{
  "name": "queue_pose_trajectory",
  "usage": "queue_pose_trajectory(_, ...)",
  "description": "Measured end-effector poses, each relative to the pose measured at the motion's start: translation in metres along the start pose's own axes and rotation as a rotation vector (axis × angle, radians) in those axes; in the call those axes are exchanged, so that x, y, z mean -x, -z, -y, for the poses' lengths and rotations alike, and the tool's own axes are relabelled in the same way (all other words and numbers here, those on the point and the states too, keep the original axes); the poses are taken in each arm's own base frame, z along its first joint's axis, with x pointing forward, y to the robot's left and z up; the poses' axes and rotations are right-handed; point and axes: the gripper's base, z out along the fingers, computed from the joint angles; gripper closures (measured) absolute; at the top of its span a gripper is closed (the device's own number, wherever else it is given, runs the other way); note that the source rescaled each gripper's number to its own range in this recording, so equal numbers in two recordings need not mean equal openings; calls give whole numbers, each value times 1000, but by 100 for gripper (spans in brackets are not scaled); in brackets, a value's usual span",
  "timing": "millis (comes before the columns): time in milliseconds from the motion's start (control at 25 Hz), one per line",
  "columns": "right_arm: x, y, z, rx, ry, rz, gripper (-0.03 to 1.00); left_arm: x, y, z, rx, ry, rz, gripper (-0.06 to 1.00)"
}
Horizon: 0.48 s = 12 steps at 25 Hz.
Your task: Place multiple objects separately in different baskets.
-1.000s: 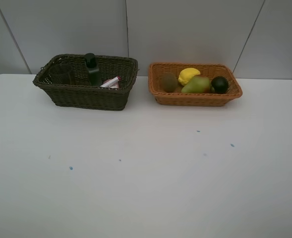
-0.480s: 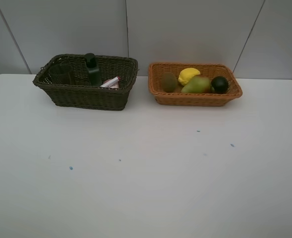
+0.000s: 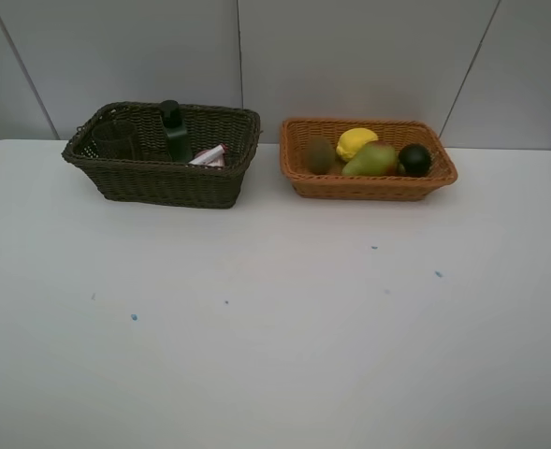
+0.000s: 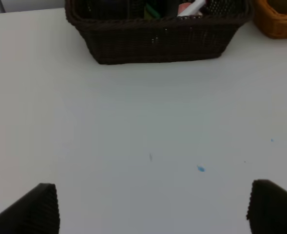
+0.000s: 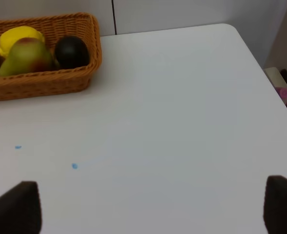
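1. Nothing has moved since the earlier frame. Exterior high view: the dark brown basket (image 3: 163, 154) stands near the table's (image 3: 275, 327) far edge, holding a dark pump bottle (image 3: 174, 129), a translucent cup (image 3: 116, 138) and a white red-tipped marker (image 3: 210, 155). Just beside it, the orange-tan basket (image 3: 369, 185) holds a kiwi (image 3: 318, 155), lemon (image 3: 355, 142), pear (image 3: 372, 160) and dark green round fruit (image 3: 414, 159).
2. Left wrist view: the left gripper (image 4: 153, 207) is released, jaws wide apart over bare table, holding nothing.
3. Right wrist view: the right gripper (image 5: 153, 207) is likewise released and empty, well back from the table's far right corner.
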Motion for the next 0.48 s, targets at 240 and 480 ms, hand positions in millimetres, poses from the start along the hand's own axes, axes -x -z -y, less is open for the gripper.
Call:
queue_pose_trajectory(240,0,0,0,0,0,0,-3,-2,3,1,199,107,22,-6)
queue_pose_trajectory(480,0,0,0,0,0,0,-3,-6,9,6,239,101,71,-6)
